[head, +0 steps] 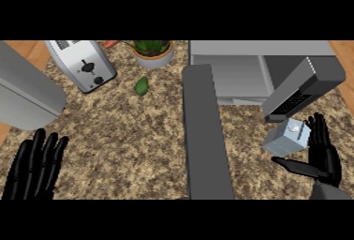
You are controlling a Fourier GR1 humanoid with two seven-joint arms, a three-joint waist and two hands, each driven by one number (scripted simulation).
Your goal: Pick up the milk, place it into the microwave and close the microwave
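The milk (286, 137) is a small pale blue-grey carton with a white cap, standing on the speckled counter at the right, just in front of the microwave. The microwave (242, 70) sits at the back right, its cavity exposed. Its dark grey door (204, 136) swings far out toward me across the middle of the counter. My right hand (322, 154) is open just right of the carton, fingers straight up, thumb reaching under the carton's near side. My left hand (34, 164) rests open at the lower left, fingers up, far from the milk.
A silver toaster (83, 63) stands at the back left, a potted plant (153, 51) behind the middle, a green leaf-like item (141, 86) on the counter. A grey appliance (24, 96) fills the left edge. The microwave's dark control panel (302, 89) stands behind the milk.
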